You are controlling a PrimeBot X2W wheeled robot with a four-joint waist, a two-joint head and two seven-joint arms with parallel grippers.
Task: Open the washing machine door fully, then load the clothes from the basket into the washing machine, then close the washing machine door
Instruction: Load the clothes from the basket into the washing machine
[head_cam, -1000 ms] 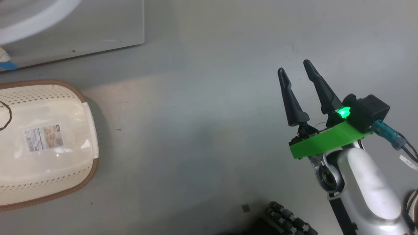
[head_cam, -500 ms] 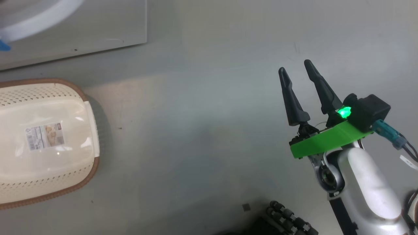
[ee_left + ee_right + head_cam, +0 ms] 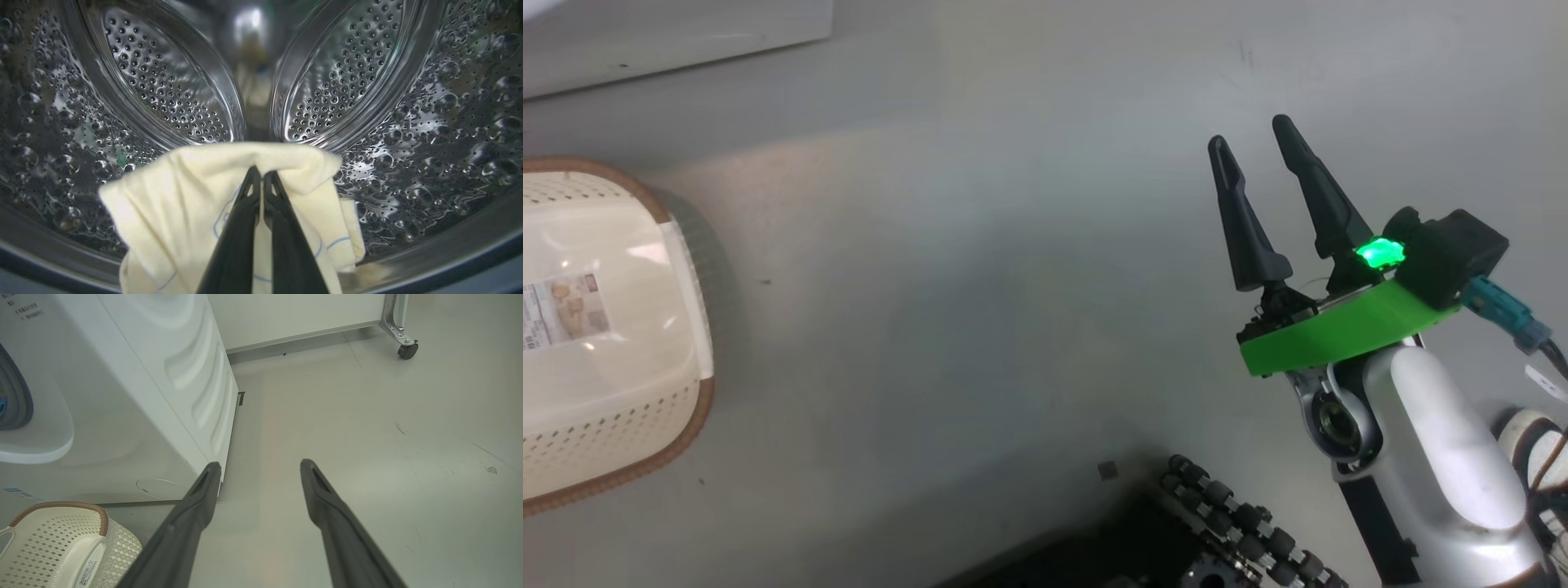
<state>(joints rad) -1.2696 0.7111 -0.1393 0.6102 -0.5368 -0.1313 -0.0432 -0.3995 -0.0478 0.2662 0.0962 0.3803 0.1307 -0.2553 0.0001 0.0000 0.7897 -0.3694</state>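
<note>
Head cam is staring almost straight down at the floor (image 3: 980, 286) from above, catching the basket (image 3: 613, 441) at the left edge and a strip of the washer (image 3: 670, 41) at the top left. Right wrist cam is sitting low and looking out across the floor, sharing that same basket, washer and floor with the head cam. Left wrist cam is poking right inside the drum (image 3: 429, 122), super close, facing its back wall.

open floor (image 3: 980, 310) r. of basket (image 3: 621, 433)
</note>
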